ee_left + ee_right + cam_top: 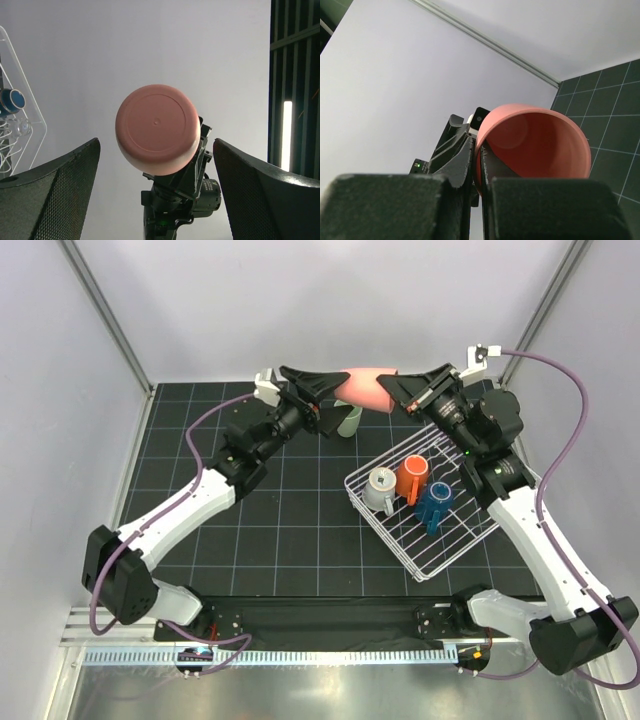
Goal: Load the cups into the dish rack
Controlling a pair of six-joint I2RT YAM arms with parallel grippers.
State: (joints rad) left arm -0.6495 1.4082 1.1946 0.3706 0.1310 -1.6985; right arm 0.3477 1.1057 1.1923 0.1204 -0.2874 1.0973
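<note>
White walls close off the back of a black gridded counter, and the pink cup hangs in the air above its far edge, between the two arms. The cup lies on its side. Its long axis runs left to right, with the flat base facing the left arm and the open mouth facing the right.

The right end effector is closed narrowly on the cup, pinching the rim wall with one finger inside the mouth and one outside. The left end effector is spread wide. In its wrist view the cup's base sits centred between the fingers, and neither finger touches it.

The dish rack lies below and nearer than the cup, on the right arm's side of the counter. It already holds a white mug, an orange mug and a blue mug. A pale green tumbler stands on the counter just under the left end effector.

The right arm is the nearer one to the rack. A move from here would likely close the left end effector on the cup and then open the right one, with the cup still lying level.
</note>
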